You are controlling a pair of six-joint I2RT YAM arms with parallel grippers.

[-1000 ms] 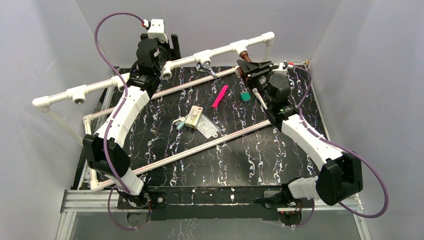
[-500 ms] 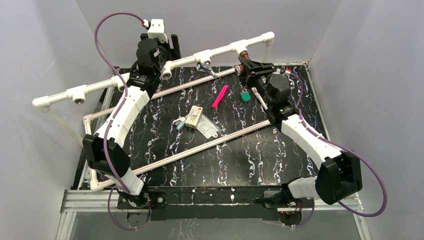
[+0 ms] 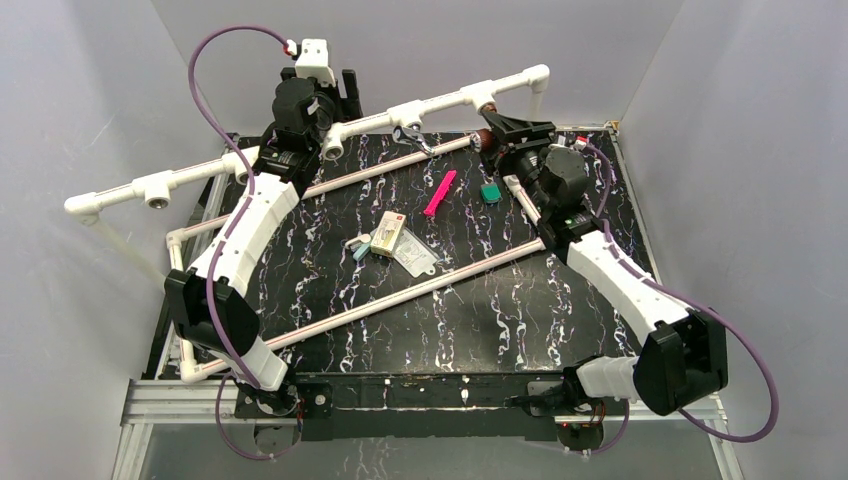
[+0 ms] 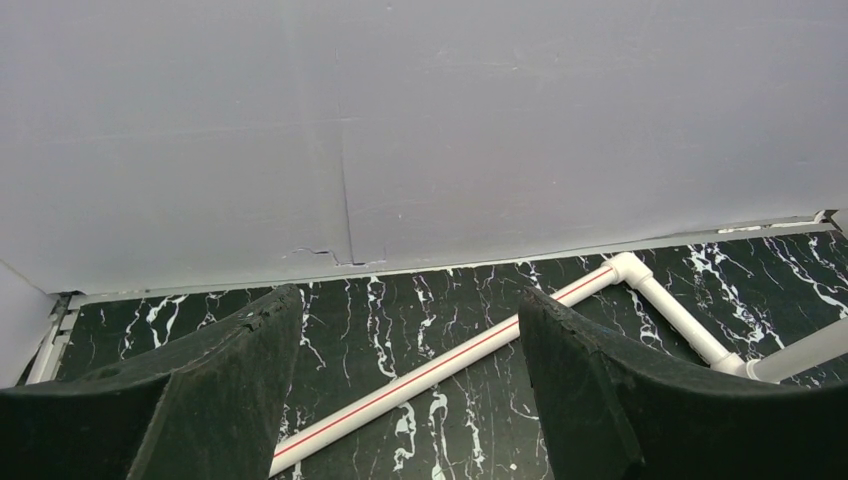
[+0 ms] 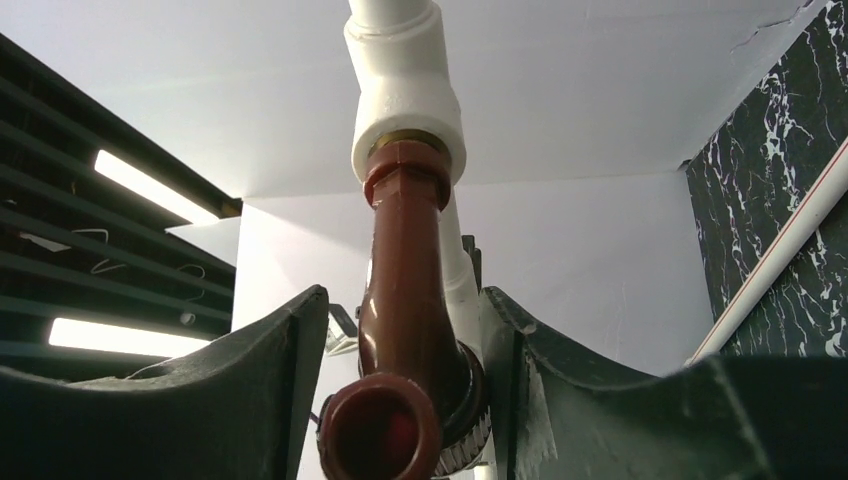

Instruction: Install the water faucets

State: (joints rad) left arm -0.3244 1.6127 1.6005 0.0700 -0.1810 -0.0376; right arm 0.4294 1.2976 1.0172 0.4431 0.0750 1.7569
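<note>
Faucet, dark reddish-brown with bent spout [image 5: 400, 230]: between the open fingers of my right gripper [image 5: 404, 292], far end seated in the white pipe socket [image 5: 405, 90]. My left gripper [image 4: 410, 295]: wide open, empty.

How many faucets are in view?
2. The brown faucet sits in the white pipe fitting, between the fingers of the right gripper. The silver faucet hangs on the same pipe, further left. None seems hidden.

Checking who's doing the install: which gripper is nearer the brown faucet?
Right. The right gripper straddles the brown faucet, which sits in the white tee. The left gripper hangs open well to the left along the pipe rail, with no faucet in its view.
</note>
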